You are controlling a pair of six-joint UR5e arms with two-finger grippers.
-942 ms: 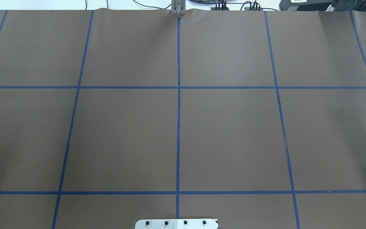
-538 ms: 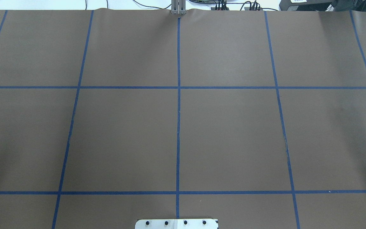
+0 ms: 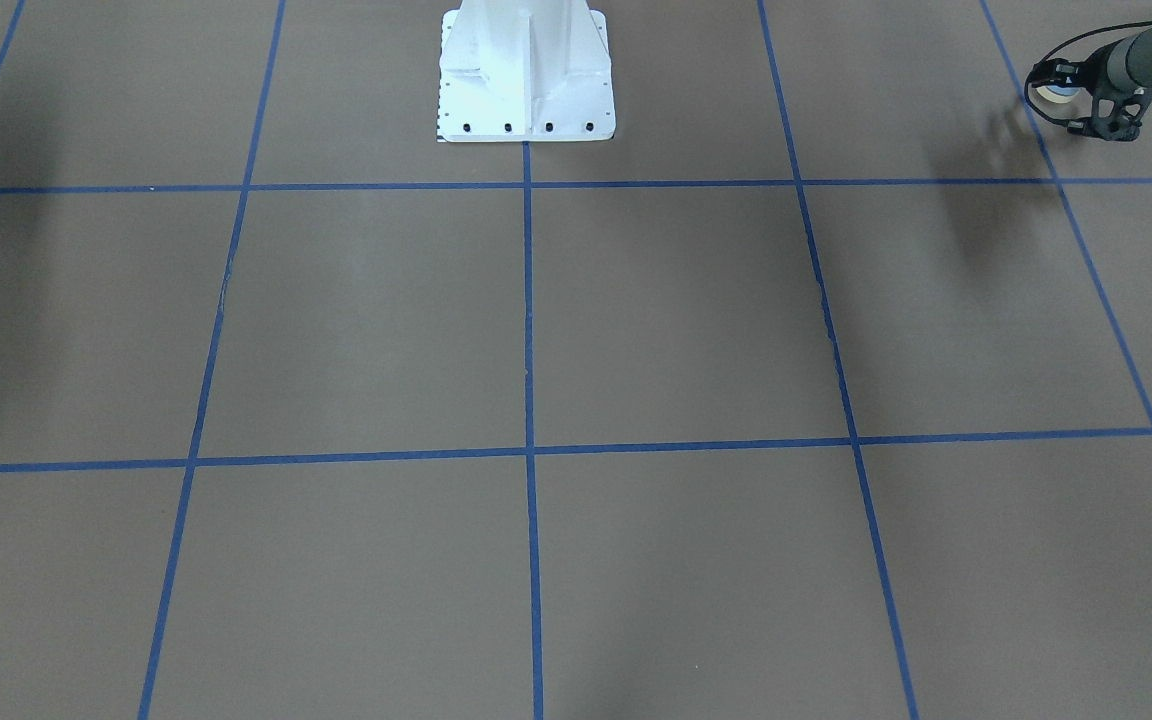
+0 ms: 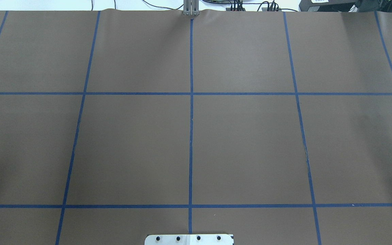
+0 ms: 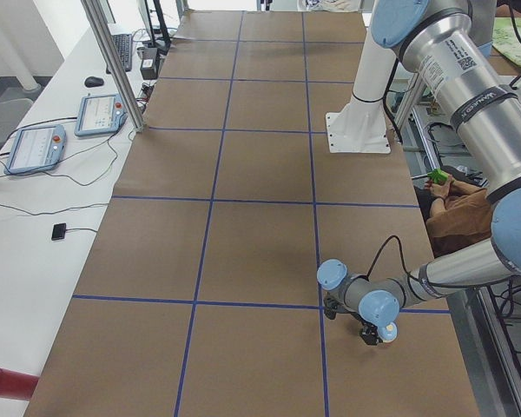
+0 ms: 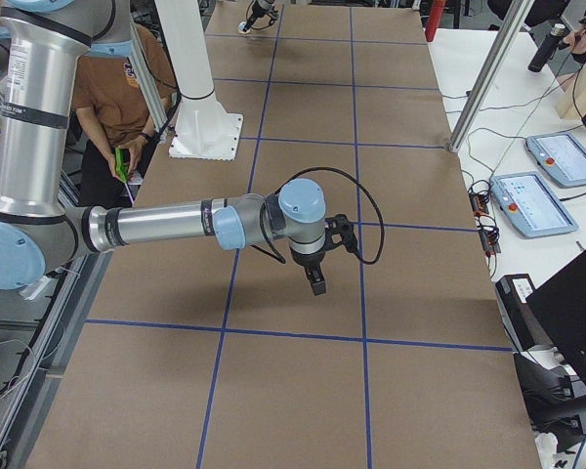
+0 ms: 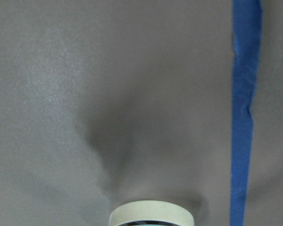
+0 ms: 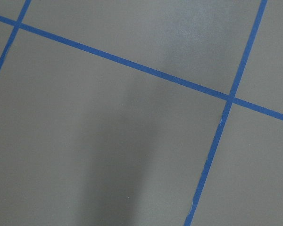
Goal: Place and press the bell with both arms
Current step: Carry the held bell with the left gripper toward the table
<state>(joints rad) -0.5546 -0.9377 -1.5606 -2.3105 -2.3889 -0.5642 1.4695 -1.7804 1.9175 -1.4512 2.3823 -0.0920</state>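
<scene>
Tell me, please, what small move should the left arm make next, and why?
Probably lower straight down: the left gripper is open above the brown paper, its shadow lying apart, so the bell is not yet gripped.

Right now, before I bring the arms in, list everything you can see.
bell: one, light blue with cream ring, on the paper by the left gripper, near the table's left end
paper cover: one, brown, over the whole table
tape lines: several, blue, a grid on the paper
pedestal: one, white, bolted at the robot's edge
teach pendants: two, grey with blue screens, on the white side bench
tube: one, red, at the bench's left end
person: one, brown shirt, behind the robot, holding something green
left gripper: one, black, open by the bell
right gripper: one, black, pointing down over the table's right half; open
</scene>
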